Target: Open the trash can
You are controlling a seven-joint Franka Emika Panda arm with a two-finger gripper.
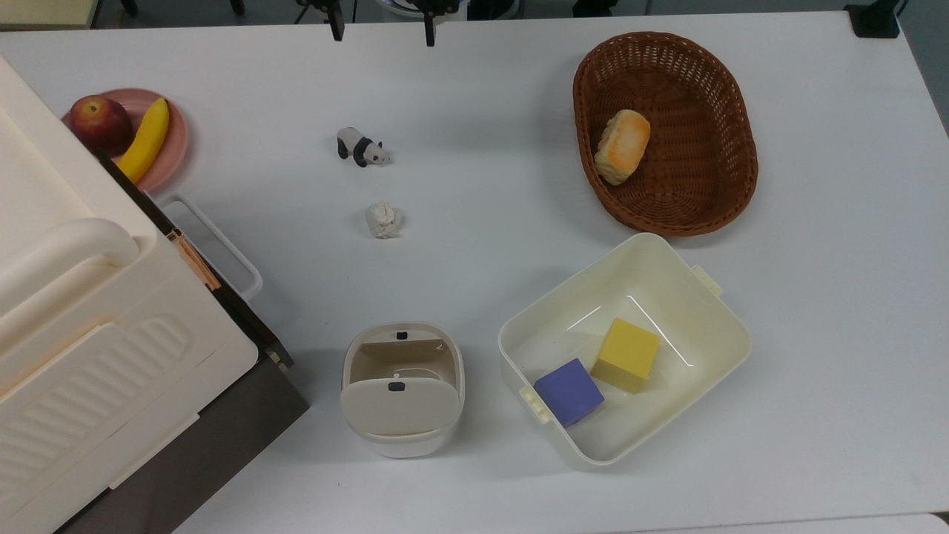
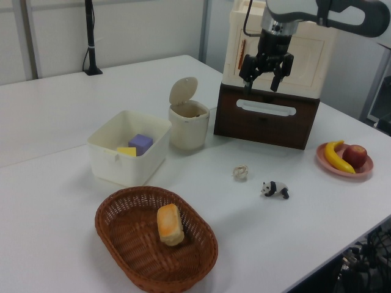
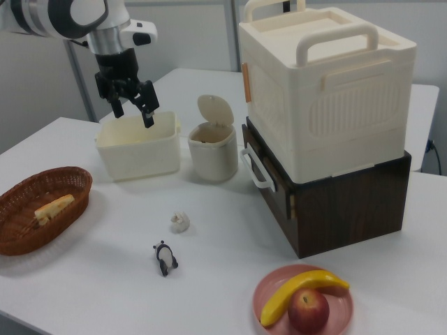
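White table (image 1: 474, 460) — trash can (image 1: 402, 389) lid raised — gripper (image 2: 264, 71) spread, empty.

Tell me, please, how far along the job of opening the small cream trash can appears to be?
It looks done: the small cream-white plastic trash can has its flat beige hinged lid standing upright, and the inside is exposed in the top view. Nothing is in hand; the black two-finger pincer hangs open and empty above the table, apart from the can. Nothing visible seems left, except perhaps parking the arm.
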